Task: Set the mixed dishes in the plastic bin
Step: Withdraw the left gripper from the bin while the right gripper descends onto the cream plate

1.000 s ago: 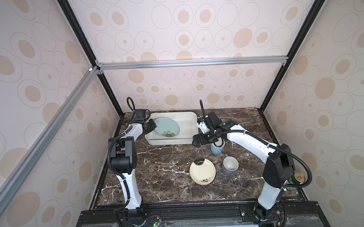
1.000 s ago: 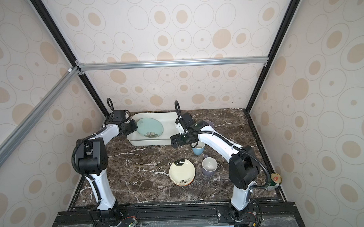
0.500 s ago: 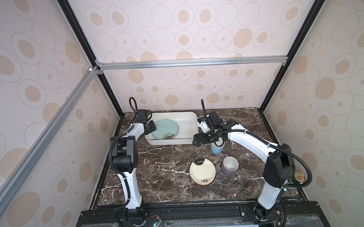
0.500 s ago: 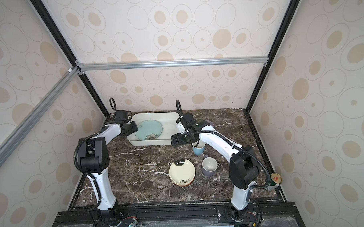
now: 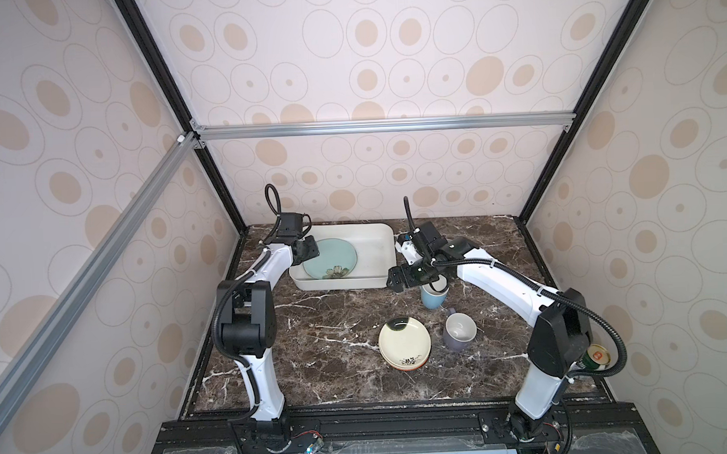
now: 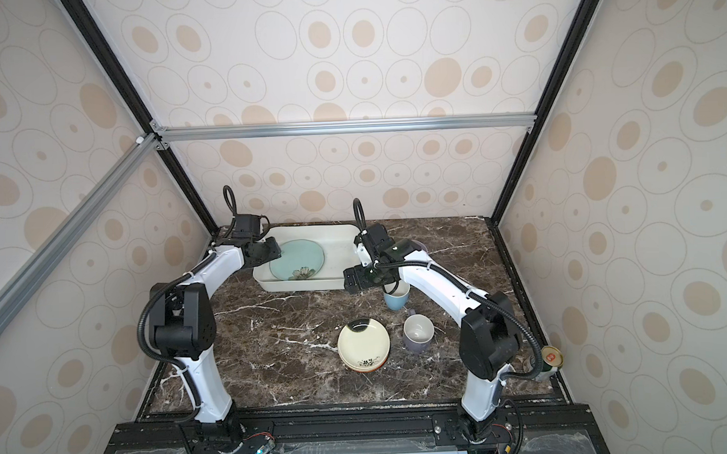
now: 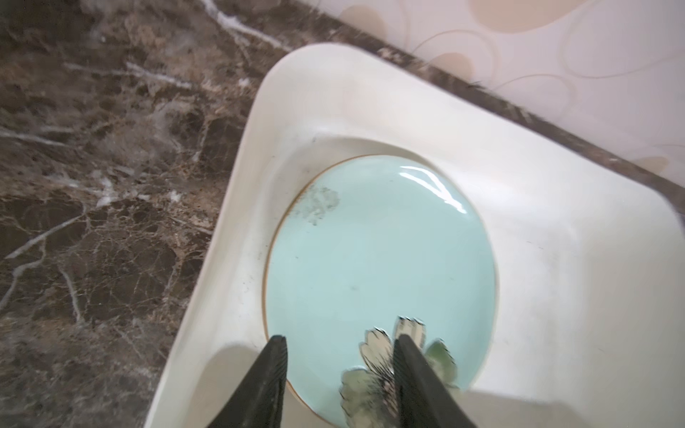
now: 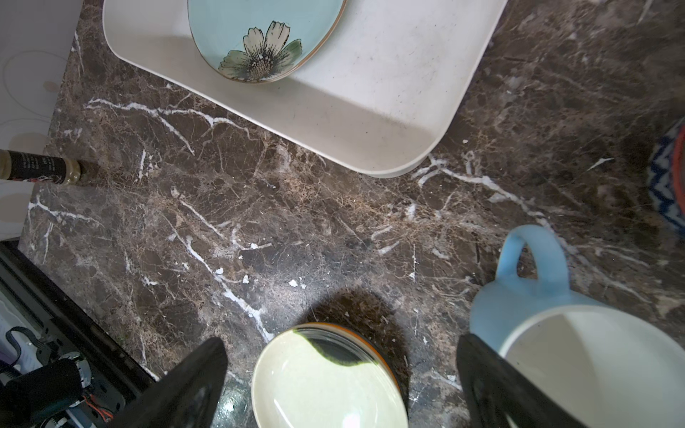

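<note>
The teal flower plate (image 5: pixel 329 258) lies in the plastic bin (image 5: pixel 345 227): 1 dish placed. Our left hand (image 7: pixel 339 342) hangs at its edge, released. Our right hand (image 5: pixel 396 280), spread wide and empty, hovers by the light blue mug (image 5: pixel 433 297); we judge it must grip the cream plate next.

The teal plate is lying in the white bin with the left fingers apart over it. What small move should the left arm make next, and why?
Probably lift the left gripper straight up, out of the plastic bin. Its fingers stand apart, gripping nothing, and the teal flower plate rests on the bin floor, so that placement looks done.
</note>
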Motion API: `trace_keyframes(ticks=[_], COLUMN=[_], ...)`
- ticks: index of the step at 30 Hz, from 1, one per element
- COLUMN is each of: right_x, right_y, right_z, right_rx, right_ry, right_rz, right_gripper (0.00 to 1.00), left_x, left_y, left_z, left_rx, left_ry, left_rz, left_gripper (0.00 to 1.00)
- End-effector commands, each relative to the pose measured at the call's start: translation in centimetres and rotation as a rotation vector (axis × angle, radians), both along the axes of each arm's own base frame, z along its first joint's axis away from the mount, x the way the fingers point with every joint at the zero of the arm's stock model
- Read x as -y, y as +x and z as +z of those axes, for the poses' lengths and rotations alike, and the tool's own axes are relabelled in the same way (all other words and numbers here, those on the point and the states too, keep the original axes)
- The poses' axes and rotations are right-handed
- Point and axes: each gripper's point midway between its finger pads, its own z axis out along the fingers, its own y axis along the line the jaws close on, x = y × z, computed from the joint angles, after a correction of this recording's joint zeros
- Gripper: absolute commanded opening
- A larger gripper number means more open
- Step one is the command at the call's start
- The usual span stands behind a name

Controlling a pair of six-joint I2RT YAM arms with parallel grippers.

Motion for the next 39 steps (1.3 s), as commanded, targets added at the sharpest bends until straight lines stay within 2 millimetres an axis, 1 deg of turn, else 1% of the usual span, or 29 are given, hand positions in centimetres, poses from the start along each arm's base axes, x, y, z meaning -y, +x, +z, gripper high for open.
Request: trace_keyframes(ticks=[1,3,5,7,9,11,13,16,18,21,23,26,29,33,39], right_x=[2.1,3.0,3.7,4.6,5.3,5.7,5.7,5.2,4.8,4.2,3.9,3.9,4.0,4.4,3.9], right_y=[-0.8,-1.4,-2.2,-3.3,-4.5,-5.8,-7.6,-10.1,-11.9,-14.4,-15.7,-16.8,-17.2,-17.2,-16.9], right_z=[1.4,1.6,1.9,2.0,1.8,1.6,0.9,-0.5,-1.7,-3.8,-5.1,-6.9,-7.9,-9.2,-10.3], right_rx=[0.033,0.036,0.040,0.042,0.035,0.017,-0.007,-0.018,-0.040,-0.075,-0.088,-0.111,-0.119,-0.126,-0.144], right_ry=[-0.049,-0.064,-0.068,-0.068,-0.059,-0.044,-0.045,-0.107,-0.136,-0.137,-0.136,-0.154,-0.179,-0.188,-0.212], right_rz=[-0.031,-0.045,-0.057,-0.076,-0.085,-0.093,-0.088,-0.074,-0.071,-0.085,-0.100,-0.125,-0.149,-0.188,-0.182], right_gripper=[1.00,1.00,1.00,1.00,1.00,1.00,1.00,1.00,1.00,1.00,1.00,1.00,1.00,1.00,1.00], left_x=[3.0,5.2,7.5,9.4,10.6,11.4,11.8,11.5,11.1,10.7,10.4,10.0,9.7,9.1,8.9], left_y=[-2.3,-4.4,-6.9,-9.8,-12.5,-15.0,-17.4,-20.2,-21.4,-22.8,-23.4,-23.8,-24.1,-24.2,-24.2], left_z=[4.8,5.7,5.7,4.9,3.9,2.9,1.6,-0.3,-1.1,-2.0,-2.3,-2.3,-1.8,-1.6,-1.7], left_rx=[0.102,0.124,0.131,0.124,0.114,0.104,0.092,0.072,0.065,0.057,0.052,0.054,0.067,0.075,0.076], left_ry=[0.007,-0.017,-0.054,-0.084,-0.102,-0.125,-0.156,-0.178,-0.187,-0.186,-0.176,-0.155,-0.141,-0.123,-0.118], left_rz=[-0.081,-0.135,-0.197,-0.244,-0.278,-0.302,-0.315,-0.316,-0.313,-0.321,-0.324,-0.331,-0.335,-0.319,-0.307], left_gripper=[0.50,0.52,0.52,0.52,0.53,0.54,0.54,0.55,0.55,0.56,0.57,0.61,0.64,0.67,0.69])
